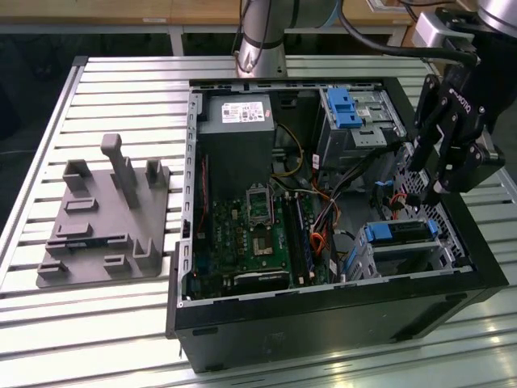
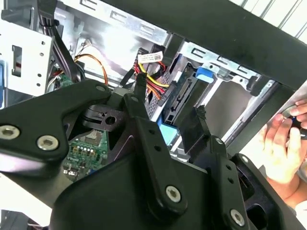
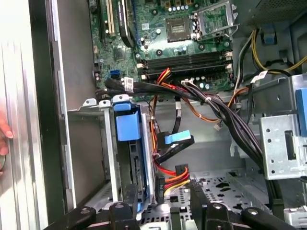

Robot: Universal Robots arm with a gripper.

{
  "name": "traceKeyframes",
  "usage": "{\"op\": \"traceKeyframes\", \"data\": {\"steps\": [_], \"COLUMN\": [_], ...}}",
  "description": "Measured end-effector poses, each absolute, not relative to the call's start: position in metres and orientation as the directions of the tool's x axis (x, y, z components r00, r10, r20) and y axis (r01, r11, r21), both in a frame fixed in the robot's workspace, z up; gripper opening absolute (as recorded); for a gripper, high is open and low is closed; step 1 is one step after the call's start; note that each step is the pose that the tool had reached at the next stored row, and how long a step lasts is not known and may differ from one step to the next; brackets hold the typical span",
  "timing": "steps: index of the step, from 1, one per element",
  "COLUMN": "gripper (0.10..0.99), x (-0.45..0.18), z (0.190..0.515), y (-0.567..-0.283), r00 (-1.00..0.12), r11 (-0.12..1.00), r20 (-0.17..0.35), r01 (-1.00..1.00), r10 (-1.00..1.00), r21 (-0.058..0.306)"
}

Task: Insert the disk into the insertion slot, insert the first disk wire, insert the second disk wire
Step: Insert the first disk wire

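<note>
The disk (image 1: pixel 401 232), in its bright blue carrier, sits inside the small perforated-metal insertion slot (image 1: pixel 396 260) at the case's corner on the exterior view's right. In the first wrist view the disk (image 3: pixel 128 125) stands in the cage (image 3: pixel 108 143). A blue-tipped wire (image 3: pixel 177 139) and a black plug with red, yellow and black leads (image 3: pixel 180 171) hang beside it, apart from it. My gripper (image 1: pixel 422 191) hovers open above the cage. In the second wrist view the gripper (image 2: pixel 170 98) has the disk's connector end (image 2: pixel 180 96) behind the gap, and nothing is held.
The open computer case (image 1: pixel 323 323) rests on a slatted metal table. A taller bay with a blue latch (image 1: pixel 344 107), the motherboard (image 1: pixel 254 242) and cable bundles (image 3: pixel 216 108) crowd the inside. A grey fixture (image 1: pixel 101 218) lies on the exterior view's left. A person's hand (image 2: pixel 283 141) is beside the case edge.
</note>
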State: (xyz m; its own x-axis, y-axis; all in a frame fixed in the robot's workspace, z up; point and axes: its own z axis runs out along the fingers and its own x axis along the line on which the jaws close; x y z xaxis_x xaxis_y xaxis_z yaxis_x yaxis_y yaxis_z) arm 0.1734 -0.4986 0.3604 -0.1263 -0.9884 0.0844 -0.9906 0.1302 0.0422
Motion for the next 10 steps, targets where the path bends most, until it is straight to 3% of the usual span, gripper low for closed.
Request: {"op": "traceKeyframes", "data": {"steps": [10], "gripper": [0.557], "x": [0.178], "z": [0.353], "y": [-0.485], "r00": [-0.125], "r11": [0.133], "r20": [0.152], "r01": [-0.990], "r10": [-0.980], "r21": [0.046]}}
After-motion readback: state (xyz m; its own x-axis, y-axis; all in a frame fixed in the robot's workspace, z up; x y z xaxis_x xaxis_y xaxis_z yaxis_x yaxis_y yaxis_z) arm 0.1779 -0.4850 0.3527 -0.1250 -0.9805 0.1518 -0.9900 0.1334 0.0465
